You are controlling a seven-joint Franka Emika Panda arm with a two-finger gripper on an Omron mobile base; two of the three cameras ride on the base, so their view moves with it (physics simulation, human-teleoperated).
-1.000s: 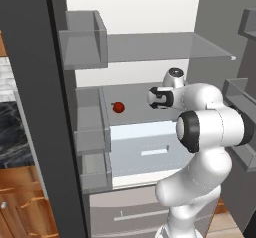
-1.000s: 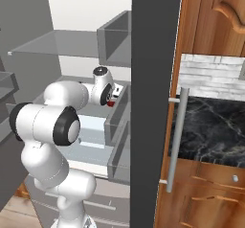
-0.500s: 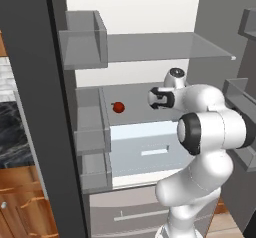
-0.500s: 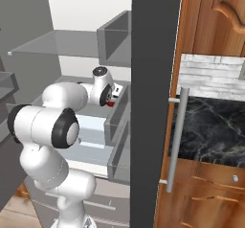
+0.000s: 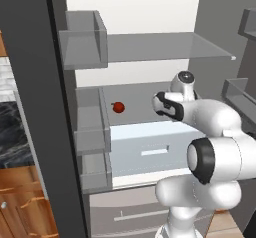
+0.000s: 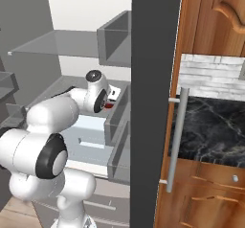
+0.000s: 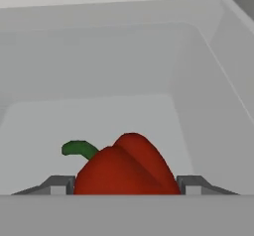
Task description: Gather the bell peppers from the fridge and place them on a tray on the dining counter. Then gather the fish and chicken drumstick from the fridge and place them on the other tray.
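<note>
Red and shiny, the pepper [image 7: 126, 165] is held in the tool, with its green stem [image 7: 77, 148] sticking out to one side in the hand view. It looks light and hollow. Its skin is firm but smooth, so it could slip or roll if it is pinched at the edge. The best place to hold it is likely across the fat middle, not by the thin stem, and not too hard, or it could get squashed.

The pepper sits right between the two fingers of the tool [image 7: 126, 188]. One finger is on each side of it, very close. They touch the skin. The fingers stand about as wide as the pepper, so the tool is closed on it and grips it.

From the left base view, another red thing is near the left wall of the shelf, and the tool [image 5: 161, 105] looks further off there.
</note>
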